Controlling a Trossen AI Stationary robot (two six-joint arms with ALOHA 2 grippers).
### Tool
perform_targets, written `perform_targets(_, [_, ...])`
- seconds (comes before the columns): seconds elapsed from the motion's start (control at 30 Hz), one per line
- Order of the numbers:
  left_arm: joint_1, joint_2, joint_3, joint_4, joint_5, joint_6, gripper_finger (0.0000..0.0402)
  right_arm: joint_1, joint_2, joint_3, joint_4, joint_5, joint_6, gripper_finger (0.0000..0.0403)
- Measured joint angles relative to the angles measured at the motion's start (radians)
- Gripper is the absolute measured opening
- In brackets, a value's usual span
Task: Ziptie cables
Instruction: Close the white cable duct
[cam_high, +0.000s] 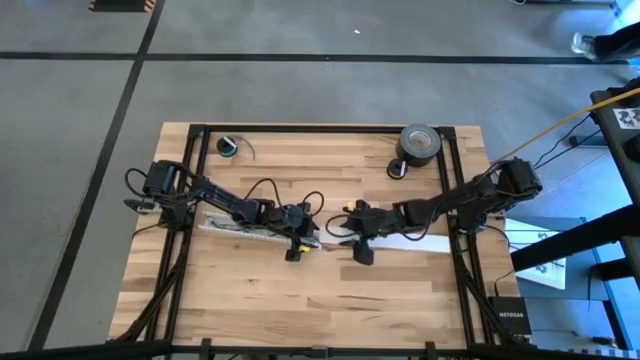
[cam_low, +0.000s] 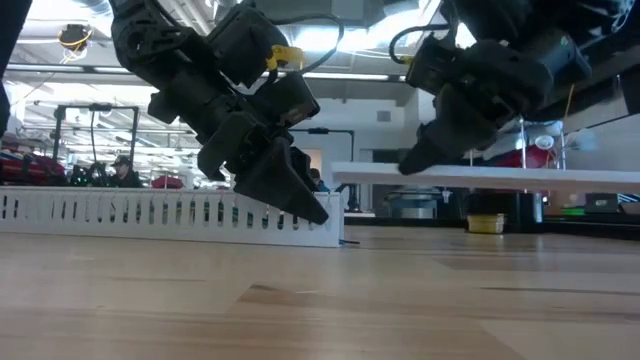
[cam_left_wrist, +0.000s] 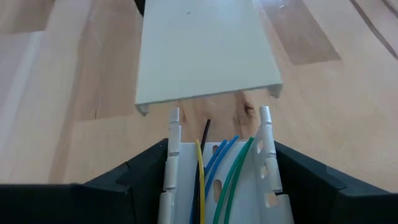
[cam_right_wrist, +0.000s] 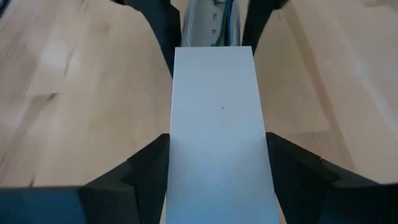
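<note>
1. The left gripper (cam_high: 296, 243) is sitting near the middle of the wooden table (cam_high: 330, 290), its fingers (cam_left_wrist: 134, 180) closing around the end of a white slotted cable duct (cam_left_wrist: 217, 186).
2. The duct is lying flat on the table; the low view is showing its slotted side wall (cam_low: 150, 215) resting on the wood.
3. The cables (cam_left_wrist: 217, 171), in yellow, blue and green with one thin black strand beside them, are lying inside the duct's channel, ending at its open end between the left gripper's fingers.
4. The right gripper (cam_high: 358, 246) is facing the left one, its fingers (cam_right_wrist: 134, 180) clasping both long edges of a flat white cover strip (cam_right_wrist: 217, 130).
5. The cover strip is being held level above the table, its free end lying just beside the duct's open end.
6. A roll of dark tape (cam_high: 420, 145) is resting at the table's far edge.
7. No ziptie can be told apart with certainty.
</note>
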Motion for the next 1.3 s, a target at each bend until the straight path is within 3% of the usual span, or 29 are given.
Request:
perform_targets(0.17, [0.000, 0.000, 0.000, 0.001, 0.000, -0.002, 0.0235, 0.010, 0.000, -0.001, -0.010, 0.060, 0.001, 0.0217])
perform_targets(0.53, [0.003, 0.000, 0.000, 0.003, -0.001, -0.015, 0.0235, 0.009, 0.065, -0.001, 0.057, -0.013, 0.051, 0.0218])
perform_targets(1.0, [0.006, 0.001, 0.000, 0.011, -0.008, -0.027, 0.0235, 0.009, 0.080, 0.001, 0.057, 0.024, 0.052, 0.0218])
perform_targets(1.13, [0.006, 0.001, 0.000, 0.012, -0.007, -0.032, 0.0235, 0.009, 0.131, 0.053, 0.032, 0.011, 0.030, 0.0218])
perform_targets(1.3, [0.006, 0.001, 0.000, 0.011, -0.007, -0.033, 0.0235, 0.009, 0.184, 0.172, -0.128, 0.025, -0.011, 0.0218])
